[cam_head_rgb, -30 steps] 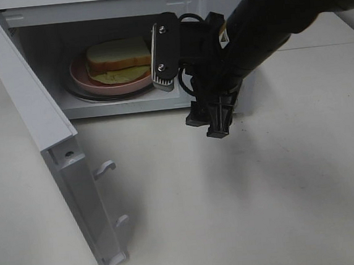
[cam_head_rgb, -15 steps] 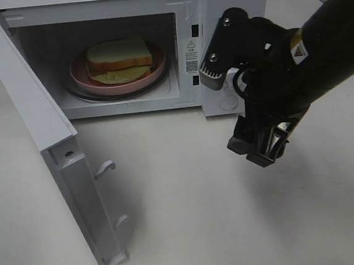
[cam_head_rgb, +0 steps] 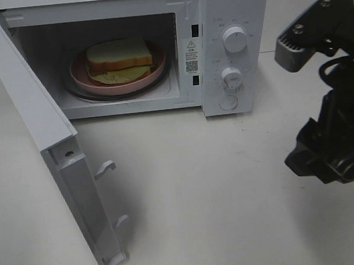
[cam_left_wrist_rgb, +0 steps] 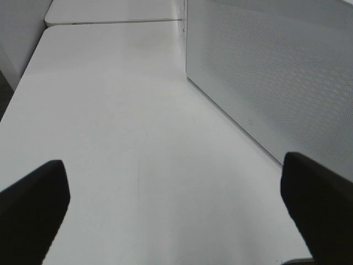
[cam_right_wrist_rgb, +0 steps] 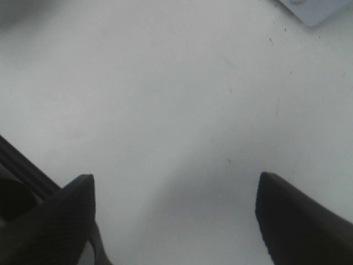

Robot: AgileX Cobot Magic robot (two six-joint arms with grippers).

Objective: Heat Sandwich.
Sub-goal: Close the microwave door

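Exterior high: the sandwich (cam_head_rgb: 119,55) lies on the pink plate (cam_head_rgb: 143,83) inside the microwave (cam_head_rgb: 232,16), at eleven o'clock. Its door (cam_head_rgb: 18,84) stands open toward eight. My right gripper (cam_head_rgb: 326,166) hangs above the table (cam_head_rgb: 201,198) at four o'clock.

Left wrist: my left gripper (cam_left_wrist_rgb: 176,221) gapes wide and empty, beside what looks like the door's perforated panel.

Right wrist: my fingers (cam_right_wrist_rgb: 55,221) are spread, holding nothing.
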